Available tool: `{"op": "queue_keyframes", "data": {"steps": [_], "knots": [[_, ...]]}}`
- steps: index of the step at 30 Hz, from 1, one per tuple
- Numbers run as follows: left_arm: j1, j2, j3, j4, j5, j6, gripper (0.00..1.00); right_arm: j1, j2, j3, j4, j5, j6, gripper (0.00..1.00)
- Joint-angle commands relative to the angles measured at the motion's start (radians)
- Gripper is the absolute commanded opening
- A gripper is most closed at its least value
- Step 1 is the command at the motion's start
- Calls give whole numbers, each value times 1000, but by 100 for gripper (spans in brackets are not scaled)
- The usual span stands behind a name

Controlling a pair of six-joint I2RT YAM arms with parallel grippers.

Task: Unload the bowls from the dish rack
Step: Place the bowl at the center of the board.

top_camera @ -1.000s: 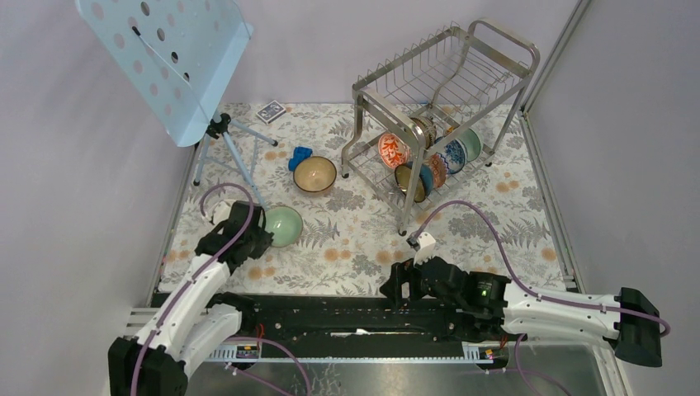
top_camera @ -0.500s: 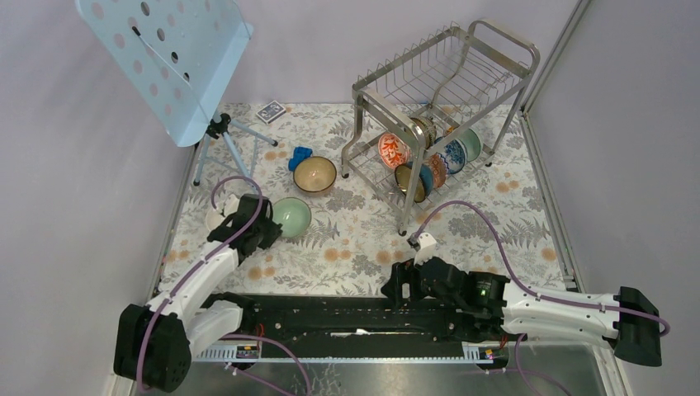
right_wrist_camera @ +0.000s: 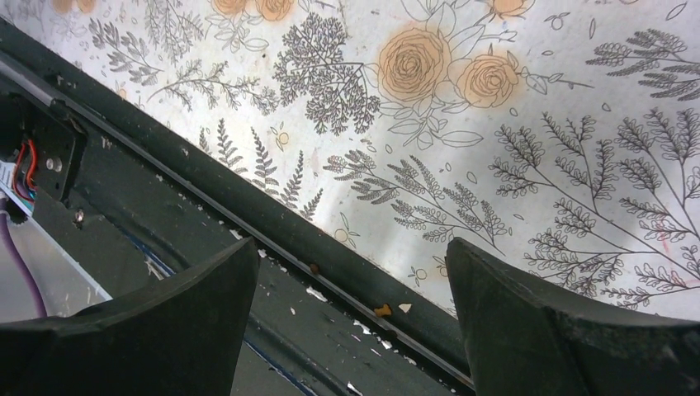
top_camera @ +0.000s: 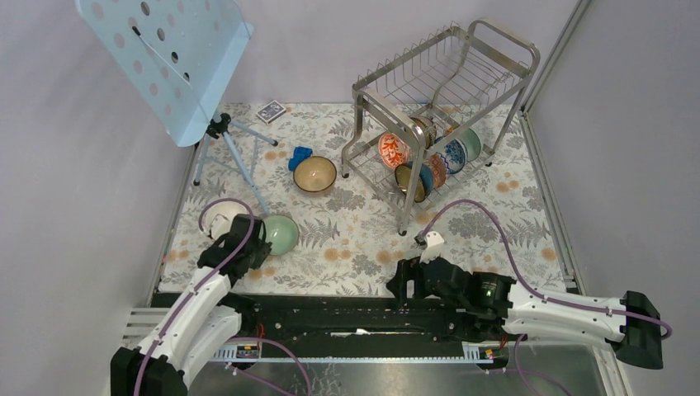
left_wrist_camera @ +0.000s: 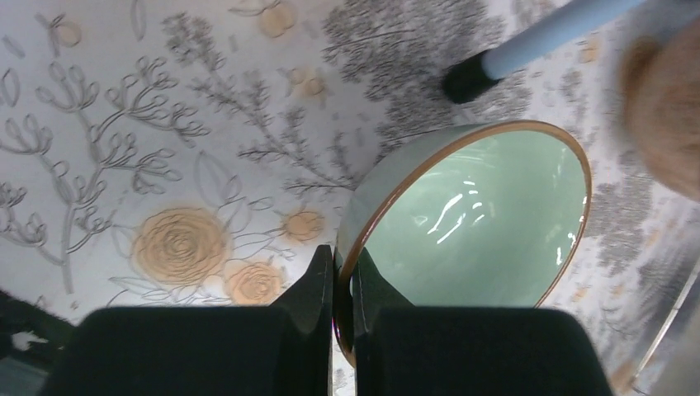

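My left gripper (top_camera: pixel 262 244) is shut on the rim of a pale green bowl (top_camera: pixel 282 233), one finger inside and one outside (left_wrist_camera: pixel 342 256). The bowl (left_wrist_camera: pixel 479 223) is tilted, low over the floral mat. A dark brown bowl with a tan inside (top_camera: pixel 314 174) stands on the mat further back. The dish rack (top_camera: pixel 495 43) stands at the back right; its lower tier holds several bowls on edge, among them an orange-red patterned one (top_camera: pixel 393 150) and a blue-and-white one (top_camera: pixel 452 155). My right gripper (top_camera: pixel 403 285) is open and empty (right_wrist_camera: pixel 351 247) over the table's near edge.
The pale blue perforated music stand (top_camera: pixel 165 58) stands at the back left; one tripod leg's foot (left_wrist_camera: pixel 466 78) lies just beyond the held bowl. A card deck (top_camera: pixel 270 110) and a small blue object (top_camera: pixel 300 157) lie on the mat. The black base rail (right_wrist_camera: pixel 248 247) runs under the right gripper.
My left gripper first carried the green bowl a little further away, then drew it back nearer and to the left. The right gripper has shifted slightly to the right.
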Motion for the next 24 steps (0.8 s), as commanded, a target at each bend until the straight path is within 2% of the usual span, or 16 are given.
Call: {"op": "queue_keyframes", "data": {"steps": [1, 9, 14, 24], "knots": [[4, -16, -21, 18, 2, -73, 0, 4, -24, 54, -33, 71, 22, 90], [4, -21, -43, -4, -20, -84, 0, 4, -51, 63, -104, 128, 63, 89], [4, -36, -70, 8, 0, -88, 18, 4, -92, 63, -136, 175, 84, 89], [4, -59, -58, 9, 26, -75, 45, 4, -89, 76, -147, 197, 88, 90]]}}
